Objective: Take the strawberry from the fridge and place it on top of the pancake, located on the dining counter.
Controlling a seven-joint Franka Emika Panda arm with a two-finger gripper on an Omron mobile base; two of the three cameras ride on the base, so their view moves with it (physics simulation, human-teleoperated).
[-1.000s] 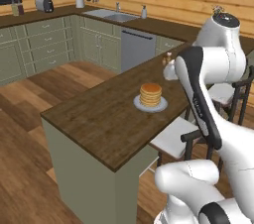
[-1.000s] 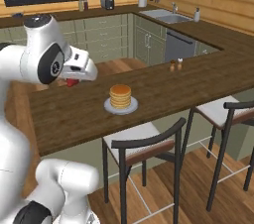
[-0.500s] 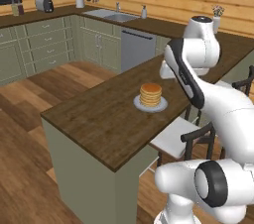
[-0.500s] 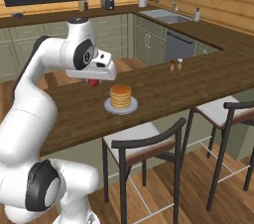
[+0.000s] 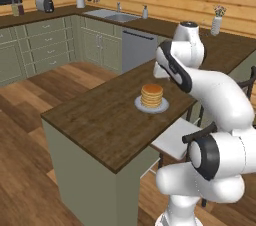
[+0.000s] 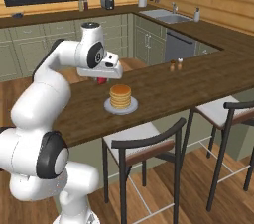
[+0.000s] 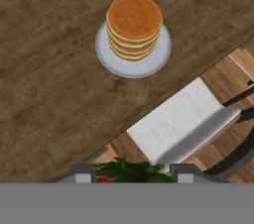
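Hand (image 6: pixel 101 80) closed on strawberry (image 6: pixel 101 81), just beside pancake (image 6: pixel 120 96) over counter (image 6: pixel 198 77). Berry looks light, soft, bruisable; grip sides gently.

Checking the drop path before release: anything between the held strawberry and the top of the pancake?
Nothing visible. The gripper is shut on the strawberry, above the dining counter beside the pancake. The top of the stack is bare, and only bare countertop lies between.
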